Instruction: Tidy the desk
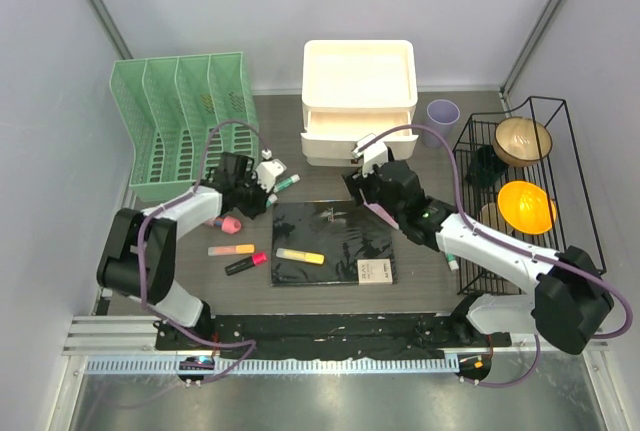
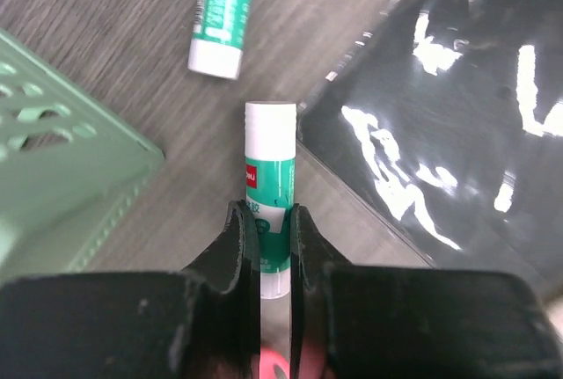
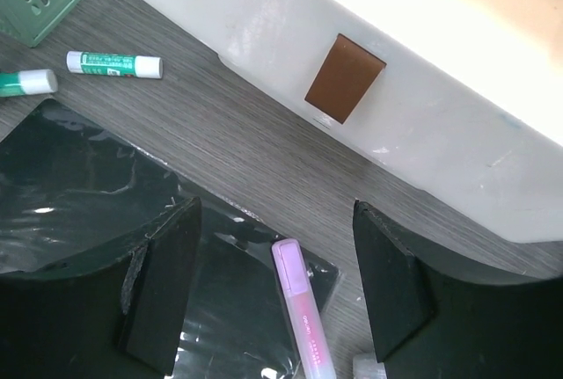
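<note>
My left gripper [image 2: 268,231] is shut on a green-and-white glue stick [image 2: 270,177] that points away from me, low over the desk [image 2: 132,62] beside the edge of the black notebook [image 2: 457,98]. In the top view this gripper [image 1: 260,195] sits at the notebook's far left corner. A second glue stick [image 2: 223,10] lies just beyond. My right gripper [image 3: 277,282] stands open over the notebook's far right corner [image 3: 237,309], and a pink-capped highlighter [image 3: 303,317] lies between its fingers, untouched.
A green file organizer [image 1: 185,126] stands at the back left and a white drawer unit [image 1: 358,101] at the back centre. A purple cup [image 1: 443,114] and a wire rack [image 1: 530,181] with bowls are on the right. Highlighters [image 1: 231,249] lie left of the notebook, one yellow [image 1: 300,256] on it.
</note>
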You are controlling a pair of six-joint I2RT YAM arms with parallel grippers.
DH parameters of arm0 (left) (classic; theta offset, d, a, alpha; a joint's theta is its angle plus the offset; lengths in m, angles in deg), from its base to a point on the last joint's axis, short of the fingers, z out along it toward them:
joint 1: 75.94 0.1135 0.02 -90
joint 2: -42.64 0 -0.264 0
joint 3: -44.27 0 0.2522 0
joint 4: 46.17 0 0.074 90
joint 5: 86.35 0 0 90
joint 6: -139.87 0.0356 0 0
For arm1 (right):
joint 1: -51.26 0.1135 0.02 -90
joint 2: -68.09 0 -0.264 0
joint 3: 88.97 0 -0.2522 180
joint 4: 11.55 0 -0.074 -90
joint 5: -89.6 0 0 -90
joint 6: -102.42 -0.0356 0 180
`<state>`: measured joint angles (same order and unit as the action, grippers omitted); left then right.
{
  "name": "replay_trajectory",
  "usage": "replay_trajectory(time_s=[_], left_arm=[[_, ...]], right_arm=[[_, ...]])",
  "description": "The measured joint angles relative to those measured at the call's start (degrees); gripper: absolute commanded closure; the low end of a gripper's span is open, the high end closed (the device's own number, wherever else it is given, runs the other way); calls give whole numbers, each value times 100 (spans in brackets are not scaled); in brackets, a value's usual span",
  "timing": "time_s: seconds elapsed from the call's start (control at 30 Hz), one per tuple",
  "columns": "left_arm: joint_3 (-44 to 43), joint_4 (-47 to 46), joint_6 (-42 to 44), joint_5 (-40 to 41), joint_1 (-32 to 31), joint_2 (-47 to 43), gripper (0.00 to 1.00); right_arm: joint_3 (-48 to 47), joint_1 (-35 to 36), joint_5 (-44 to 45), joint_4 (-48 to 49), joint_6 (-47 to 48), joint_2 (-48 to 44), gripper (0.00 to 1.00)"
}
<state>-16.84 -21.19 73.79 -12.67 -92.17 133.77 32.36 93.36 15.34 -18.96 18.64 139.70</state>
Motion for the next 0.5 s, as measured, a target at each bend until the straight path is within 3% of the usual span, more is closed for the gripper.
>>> replay_trajectory(time_s=[0.27,0.5], left_arm=[[44,697,-188,-328,-22,-1668,100],[-868,1386,-262,-745,-48,-2632,100]], right_arm=[[90,-116,63,52,232,-120,22],[87,-223,61,-2,420,-208,21]])
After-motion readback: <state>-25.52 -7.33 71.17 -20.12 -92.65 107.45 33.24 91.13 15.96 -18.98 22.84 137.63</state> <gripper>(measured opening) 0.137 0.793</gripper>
